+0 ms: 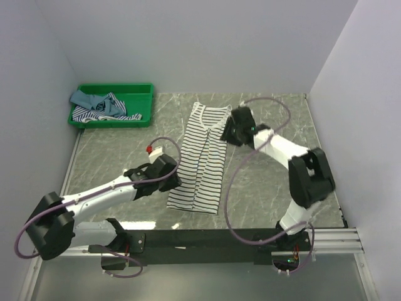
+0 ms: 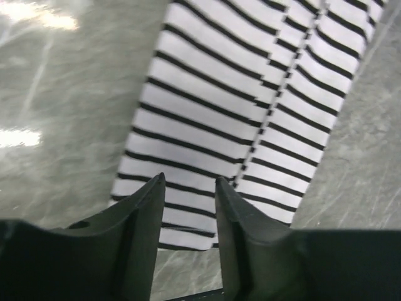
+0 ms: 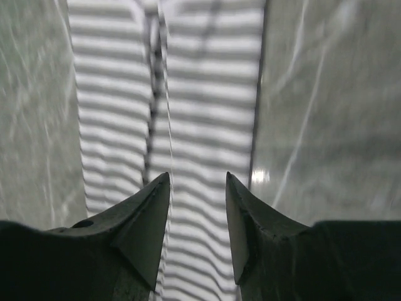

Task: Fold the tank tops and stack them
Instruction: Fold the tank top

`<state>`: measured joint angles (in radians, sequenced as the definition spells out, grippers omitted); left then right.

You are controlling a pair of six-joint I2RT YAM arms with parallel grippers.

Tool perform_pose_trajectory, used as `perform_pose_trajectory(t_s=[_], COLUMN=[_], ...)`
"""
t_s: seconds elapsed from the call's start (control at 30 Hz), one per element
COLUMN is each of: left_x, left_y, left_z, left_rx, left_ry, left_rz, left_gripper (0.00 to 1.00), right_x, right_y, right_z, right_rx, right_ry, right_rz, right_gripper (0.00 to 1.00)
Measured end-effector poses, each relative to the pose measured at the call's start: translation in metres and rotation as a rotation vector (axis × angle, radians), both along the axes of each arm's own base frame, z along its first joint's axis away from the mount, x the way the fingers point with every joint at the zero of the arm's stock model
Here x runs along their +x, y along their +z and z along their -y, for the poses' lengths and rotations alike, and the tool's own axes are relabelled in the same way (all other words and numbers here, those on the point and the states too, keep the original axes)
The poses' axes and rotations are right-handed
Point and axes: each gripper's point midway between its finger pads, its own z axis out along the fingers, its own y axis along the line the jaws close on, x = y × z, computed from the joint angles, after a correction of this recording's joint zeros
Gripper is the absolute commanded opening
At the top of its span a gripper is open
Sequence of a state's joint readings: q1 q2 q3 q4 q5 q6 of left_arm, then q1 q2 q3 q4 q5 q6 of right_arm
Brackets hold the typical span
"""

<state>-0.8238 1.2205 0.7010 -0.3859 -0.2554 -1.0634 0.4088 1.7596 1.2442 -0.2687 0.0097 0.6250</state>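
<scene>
The limp, light white black-striped tank top [image 1: 202, 160] is lying folded beneath the left gripper [image 2: 189, 180] and right gripper [image 3: 197, 177], both gaping empty; pinching its end corners is looking wisest.

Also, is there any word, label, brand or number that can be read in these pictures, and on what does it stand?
None can be read. The striped tank top, the green tray and the table bear no visible writing.
</scene>
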Motion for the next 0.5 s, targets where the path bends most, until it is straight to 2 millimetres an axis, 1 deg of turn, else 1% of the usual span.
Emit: perform_pose_trajectory(t_s=[0.03, 0.07, 0.1, 0.2, 0.23, 0.3, 0.4, 0.43, 0.5], left_x=[-0.002, -0.004, -0.007, -0.017, -0.021, -0.028, -0.038, -0.04, -0.043], left_y=[-0.002, -0.005, -0.008, -0.018, -0.022, -0.031, -0.042, -0.044, -0.048], left_z=[-0.006, -0.011, -0.014, -0.018, -0.019, -0.021, -0.023, -0.024, -0.025], left_rx=[-0.001, -0.001, -0.003, -0.011, -0.01, -0.013, -0.017, -0.017, -0.022], left_ry=[0.01, 0.017, 0.019, 0.004, -0.002, -0.014, -0.028, -0.029, -0.026], left_rz=[-0.004, -0.008, -0.016, -0.048, -0.061, -0.089, -0.131, -0.137, -0.148], left_gripper=[0.48, 0.51, 0.51, 0.55, 0.55, 0.55, 0.55, 0.55, 0.56], right_x=[-0.02, -0.049, -0.062, -0.135, -0.153, -0.192, -0.232, -0.243, -0.257], right_y=[-0.005, -0.012, -0.015, -0.037, -0.043, -0.058, -0.076, -0.079, -0.081], right_z=[-0.001, 0.0, -0.008, -0.025, -0.026, -0.022, -0.011, -0.009, -0.01], right_rx=[-0.002, -0.01, -0.012, -0.005, 0.0, 0.013, 0.02, 0.023, 0.036], right_ry=[0.009, 0.016, 0.043, 0.125, 0.142, 0.158, 0.15, 0.15, 0.154], right_rz=[-0.016, -0.038, -0.048, -0.107, -0.127, -0.175, -0.241, -0.256, -0.276], right_gripper=[0.48, 0.48, 0.48, 0.47, 0.47, 0.47, 0.48, 0.48, 0.49])
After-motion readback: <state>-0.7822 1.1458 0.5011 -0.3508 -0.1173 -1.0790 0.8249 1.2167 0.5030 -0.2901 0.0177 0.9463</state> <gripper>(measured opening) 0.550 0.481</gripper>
